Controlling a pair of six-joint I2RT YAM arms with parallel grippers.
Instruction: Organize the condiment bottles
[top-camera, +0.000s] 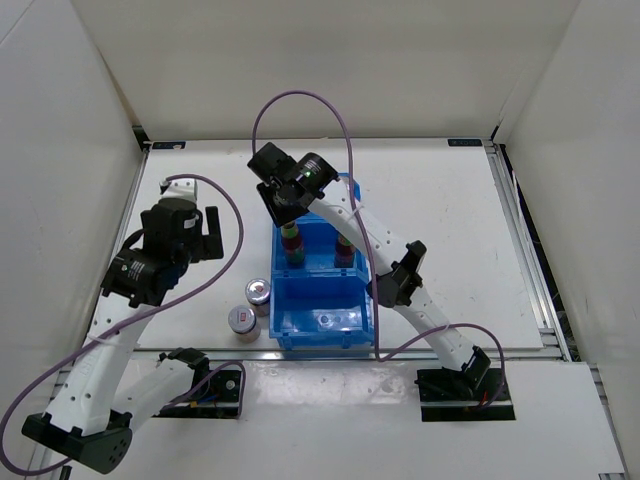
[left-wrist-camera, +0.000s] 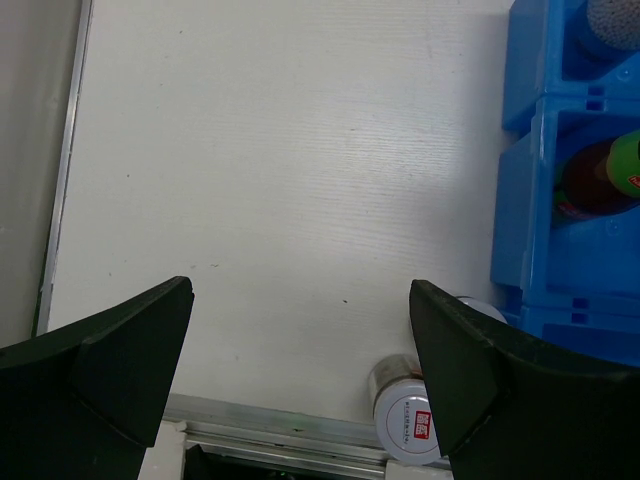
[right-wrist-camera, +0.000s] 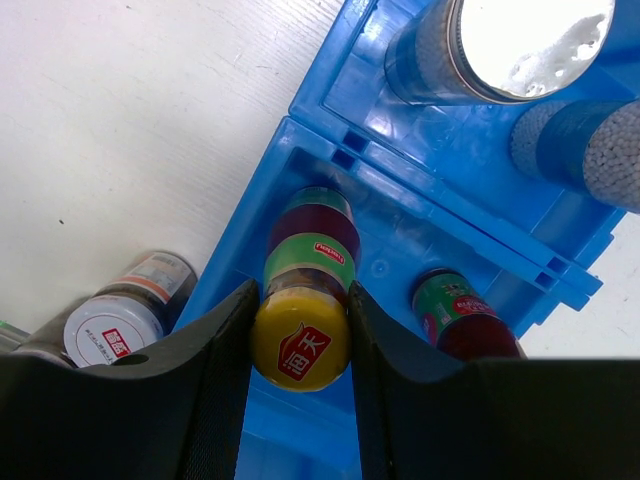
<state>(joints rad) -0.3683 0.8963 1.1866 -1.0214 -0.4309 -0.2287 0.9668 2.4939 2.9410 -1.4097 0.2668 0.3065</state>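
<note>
While the right gripper clamps a slim dark yellow-capped bottle inside the blue plastic bin, release seems due; left gripper gapes.

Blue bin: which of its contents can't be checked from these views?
- Top view: the right arm covers the blue bin's far compartment.
- Right wrist view: the silver-lidded jar and blue-banded jar there are cut off by frame edges.
- Right wrist view: the bottle in the right gripper hides its own base; contact with the floor unclear.
- Same view: the second bottle has its cap end behind a gripper finger.
</note>
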